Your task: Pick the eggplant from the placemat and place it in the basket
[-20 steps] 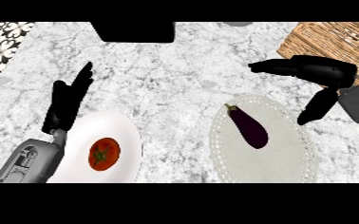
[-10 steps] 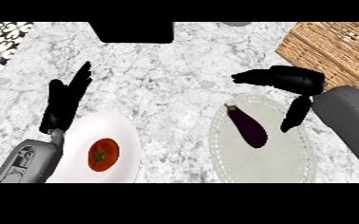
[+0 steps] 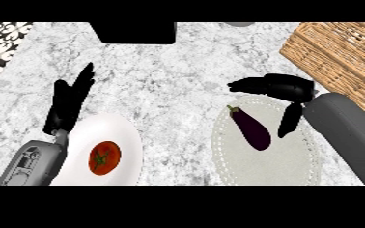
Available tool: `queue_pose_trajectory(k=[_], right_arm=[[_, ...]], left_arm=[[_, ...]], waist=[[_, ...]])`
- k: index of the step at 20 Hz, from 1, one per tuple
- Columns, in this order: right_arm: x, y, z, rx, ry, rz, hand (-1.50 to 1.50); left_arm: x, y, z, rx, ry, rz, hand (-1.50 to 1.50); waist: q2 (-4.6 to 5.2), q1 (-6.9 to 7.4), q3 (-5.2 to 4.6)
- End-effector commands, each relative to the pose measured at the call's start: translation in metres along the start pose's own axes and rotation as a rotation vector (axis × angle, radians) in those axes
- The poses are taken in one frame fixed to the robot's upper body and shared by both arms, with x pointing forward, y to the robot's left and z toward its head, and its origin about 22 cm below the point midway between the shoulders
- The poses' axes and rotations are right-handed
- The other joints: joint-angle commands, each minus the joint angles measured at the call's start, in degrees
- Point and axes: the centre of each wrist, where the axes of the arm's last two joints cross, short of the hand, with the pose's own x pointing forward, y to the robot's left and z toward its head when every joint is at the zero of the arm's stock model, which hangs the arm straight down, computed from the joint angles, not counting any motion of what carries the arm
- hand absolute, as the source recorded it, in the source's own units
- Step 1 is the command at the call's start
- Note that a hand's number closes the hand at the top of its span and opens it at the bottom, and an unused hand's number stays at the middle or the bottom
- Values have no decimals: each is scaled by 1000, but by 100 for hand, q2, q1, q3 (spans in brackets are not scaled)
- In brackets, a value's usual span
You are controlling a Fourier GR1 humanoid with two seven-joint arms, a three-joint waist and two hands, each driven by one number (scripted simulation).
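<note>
A: Where is the eggplant [image 3: 250,129] sitting?

B: On the pale round placemat [image 3: 285,169], toward its upper left part, lying at a slant with its green stem end pointing up and left. Nothing is holding it.

A: And the right hand [image 3: 285,89]?

B: It hangs over the placemat's upper edge, just right of the eggplant. Its fingers stretch left above the stem end and the thumb points down alongside the fruit, so it is spread wide with nothing in it. Whether any finger touches the eggplant, I cannot tell.

A: The basket [image 3: 332,53]?

B: Woven wicker, at the upper right corner of the marble surface [image 3: 171,87], partly cut off by the edge. The right forearm lies between it and the placemat.

A: What else is around?

B: A white plate [image 3: 125,135] at lower left carrying a tomato [image 3: 104,157]. The left hand [image 3: 68,104] rests just beside the plate's upper left rim, fingers straight and pointing up. A black block [image 3: 135,32] sits at the top edge, a grey round object [image 3: 239,24] barely shows beside it, and a patterned patch [image 3: 13,34] fills the top left corner.

A: Any writing or labels?

B: None that can be read.
</note>
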Motion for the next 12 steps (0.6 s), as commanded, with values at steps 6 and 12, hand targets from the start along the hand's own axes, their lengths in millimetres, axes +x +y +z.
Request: queue_pose_trajectory(k=[6,12], right_arm=[[0,31,-6,74,-69,-66,-150],[1,29,-28,117,-14,-55,-150]], left_arm=[[0,-4,9,0,8,-5,0],[-10,11,10,-5,13,-6,0]], waist=[[-20,-53,-1],[-12,-23,-2]])
